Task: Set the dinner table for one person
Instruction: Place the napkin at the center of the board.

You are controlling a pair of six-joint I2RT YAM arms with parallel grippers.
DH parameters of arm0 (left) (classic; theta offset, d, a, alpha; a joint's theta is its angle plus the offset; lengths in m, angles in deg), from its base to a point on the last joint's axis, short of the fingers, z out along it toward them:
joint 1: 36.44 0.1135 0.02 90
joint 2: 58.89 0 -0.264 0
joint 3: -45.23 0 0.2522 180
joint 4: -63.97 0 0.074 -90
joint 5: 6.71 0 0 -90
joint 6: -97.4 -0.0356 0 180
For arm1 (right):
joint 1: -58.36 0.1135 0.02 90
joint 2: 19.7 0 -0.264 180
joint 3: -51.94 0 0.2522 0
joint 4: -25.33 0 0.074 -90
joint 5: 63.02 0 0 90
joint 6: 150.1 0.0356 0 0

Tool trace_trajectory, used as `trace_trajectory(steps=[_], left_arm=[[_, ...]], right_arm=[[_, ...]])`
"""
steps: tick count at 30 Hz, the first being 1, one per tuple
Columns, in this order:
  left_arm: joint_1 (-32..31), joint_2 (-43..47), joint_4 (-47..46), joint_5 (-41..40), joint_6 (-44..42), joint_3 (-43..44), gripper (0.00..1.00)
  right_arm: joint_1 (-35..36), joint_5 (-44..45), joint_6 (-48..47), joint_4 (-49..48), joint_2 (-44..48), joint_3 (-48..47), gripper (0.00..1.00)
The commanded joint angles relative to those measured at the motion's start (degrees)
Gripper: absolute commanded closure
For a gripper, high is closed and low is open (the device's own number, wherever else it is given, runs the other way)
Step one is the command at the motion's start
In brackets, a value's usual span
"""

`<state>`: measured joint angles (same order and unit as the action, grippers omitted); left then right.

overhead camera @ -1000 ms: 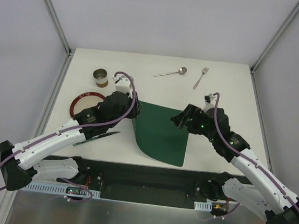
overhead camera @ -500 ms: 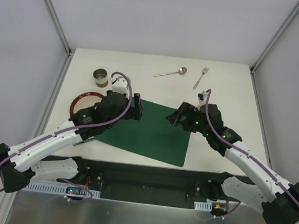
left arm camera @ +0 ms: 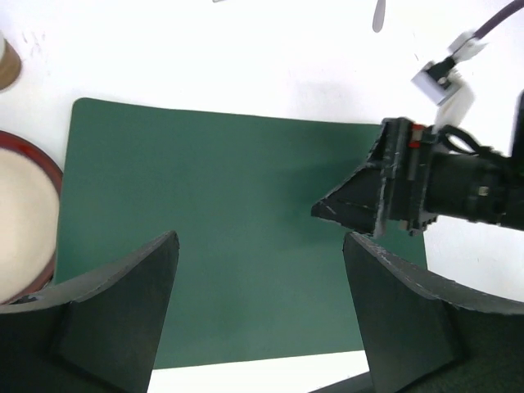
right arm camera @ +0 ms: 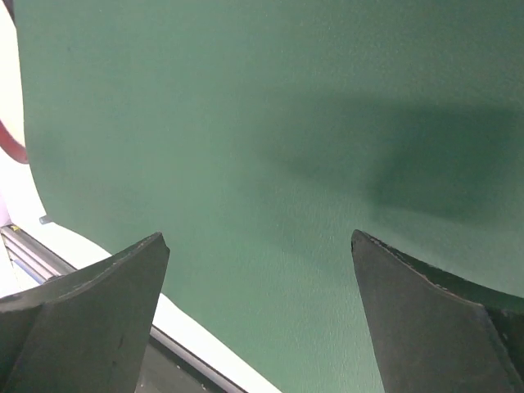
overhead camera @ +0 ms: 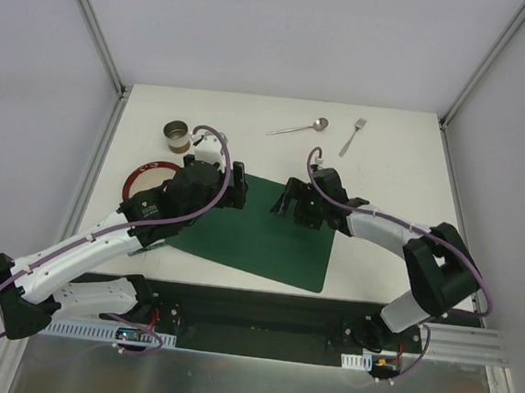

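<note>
The dark green placemat (overhead camera: 259,238) lies flat on the white dinner table (overhead camera: 393,171), near its front edge. My left gripper (overhead camera: 236,185) hovers over the mat's far left corner, open, with the mat (left arm camera: 221,213) showing between its fingers (left arm camera: 259,237). My right gripper (overhead camera: 290,202) stands open over the mat's far edge, facing the left one. In the right wrist view its open gripper (right arm camera: 258,236) frames bare green mat (right arm camera: 246,123). The left wrist view shows one of the right gripper's fingers (left arm camera: 352,205) close above the mat.
A red-rimmed plate (overhead camera: 145,175) lies just left of the mat, partly under the left arm. A small cup (overhead camera: 178,135) stands behind it. A spoon (overhead camera: 298,127) and a fork (overhead camera: 351,136) lie at the table's far side.
The placemat, held up and curled a second ago, now lies flat. My left gripper has opened and let it go. The right gripper has moved left over the mat.
</note>
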<state>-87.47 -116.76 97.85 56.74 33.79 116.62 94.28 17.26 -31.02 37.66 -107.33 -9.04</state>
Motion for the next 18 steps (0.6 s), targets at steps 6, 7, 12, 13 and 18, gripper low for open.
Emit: trace_trajectory(steps=[6,7,12,13,18], left_arm=[[-0.4,3.1,0.3,-4.0,-4.3,4.2,0.19],[-0.4,3.5,0.3,-4.2,-4.5,4.2,0.19],[-0.3,4.8,0.7,-5.6,-5.6,4.7,0.19],[-0.3,4.9,0.7,-6.2,-6.1,4.8,0.18],[-0.4,6.1,0.7,-8.6,-7.1,4.5,0.18]], right_arm=[[-2.1,-5.5,2.8,-6.7,-9.7,-3.2,0.04],[-2.7,-5.7,3.5,-6.8,-10.1,-3.1,0.04],[-4.1,-7.2,5.7,-7.1,-11.2,-3.0,0.04],[-4.7,-7.3,6.2,-7.0,-11.2,-2.9,0.04],[-6.9,-5.5,6.9,-4.4,-8.6,-1.4,0.04]])
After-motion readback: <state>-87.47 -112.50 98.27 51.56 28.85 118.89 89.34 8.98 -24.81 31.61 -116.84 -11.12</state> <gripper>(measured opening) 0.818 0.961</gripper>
